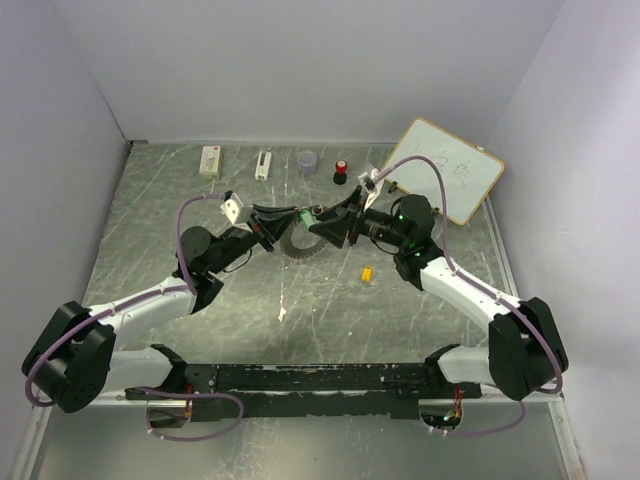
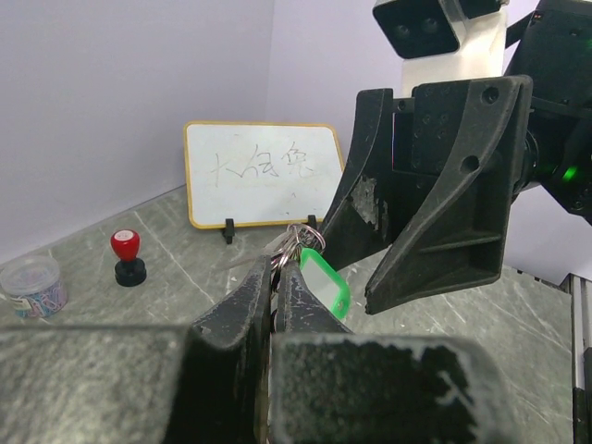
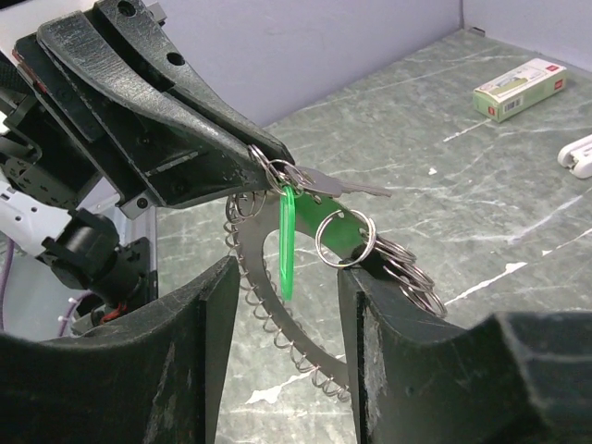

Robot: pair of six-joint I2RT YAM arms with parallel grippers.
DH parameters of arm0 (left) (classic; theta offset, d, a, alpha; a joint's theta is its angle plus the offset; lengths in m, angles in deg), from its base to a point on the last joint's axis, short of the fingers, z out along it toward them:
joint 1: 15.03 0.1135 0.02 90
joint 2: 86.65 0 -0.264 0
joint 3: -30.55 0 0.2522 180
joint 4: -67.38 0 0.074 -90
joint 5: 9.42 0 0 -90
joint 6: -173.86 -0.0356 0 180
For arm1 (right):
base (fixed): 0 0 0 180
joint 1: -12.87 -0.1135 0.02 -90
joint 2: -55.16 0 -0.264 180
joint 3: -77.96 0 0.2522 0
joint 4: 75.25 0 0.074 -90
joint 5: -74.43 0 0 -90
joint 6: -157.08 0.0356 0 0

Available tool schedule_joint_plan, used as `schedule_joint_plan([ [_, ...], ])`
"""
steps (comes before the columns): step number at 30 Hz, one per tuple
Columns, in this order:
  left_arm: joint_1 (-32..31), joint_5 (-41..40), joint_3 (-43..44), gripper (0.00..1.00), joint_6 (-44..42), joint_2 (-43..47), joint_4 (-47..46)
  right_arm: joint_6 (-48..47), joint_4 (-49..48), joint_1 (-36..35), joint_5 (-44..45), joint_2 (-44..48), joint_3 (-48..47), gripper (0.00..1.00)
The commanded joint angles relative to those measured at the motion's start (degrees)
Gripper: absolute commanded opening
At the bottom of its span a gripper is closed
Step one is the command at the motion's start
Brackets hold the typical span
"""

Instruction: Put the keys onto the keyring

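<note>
The keyring (image 3: 248, 242), a flat metal ring with small wire loops crowded along its rim, is held up off the table. My left gripper (image 2: 277, 264) is shut on its top edge. A bright green key (image 3: 288, 240) tag hangs from a loop right at that grip, next to a silver metal key (image 3: 344, 188). My right gripper (image 3: 282, 296) faces the left one and stands open around the green key tag, its right finger (image 3: 388, 305) against the rim's loops. In the top view the keyring (image 1: 298, 247) hangs between both grippers, and the yellow-orange key (image 1: 367, 272) tag lies on the table.
A small whiteboard (image 1: 447, 168) leans at the back right. Along the back stand a red-topped black knob (image 1: 341, 171), a grey cup (image 1: 307, 161), a white item (image 1: 263, 165) and a small box (image 1: 210, 160).
</note>
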Motion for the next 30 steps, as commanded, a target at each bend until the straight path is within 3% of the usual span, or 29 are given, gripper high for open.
schedule_joint_plan([
  [1,0.06,1.46,2.78,0.07,0.84,0.44,-3.5,1.16,-3.27,-0.65,-1.12,-1.22,-2.17,0.46],
  [8,0.05,1.89,3.04,0.07,1.12,-0.07,-3.88,1.76,-4.23,-1.03,-1.32,-3.1,-3.73,0.43],
  [15,-0.02,2.15,3.4,0.07,1.06,-0.4,-3.91,2.59,-4.9,-2.54,-1.34,-5.37,-5.18,0.29],
  [20,-0.24,1.98,3.4,0.07,0.97,-0.45,-3.92,2.63,-4.51,-2.54,-0.23,-5.67,-5.4,0.0],
  [30,-0.21,-4.18,0.18,0.07,3.91,0.71,-10.58,1.9,-3.61,-2.55,3.14,-3.96,-1.81,0.0],
])
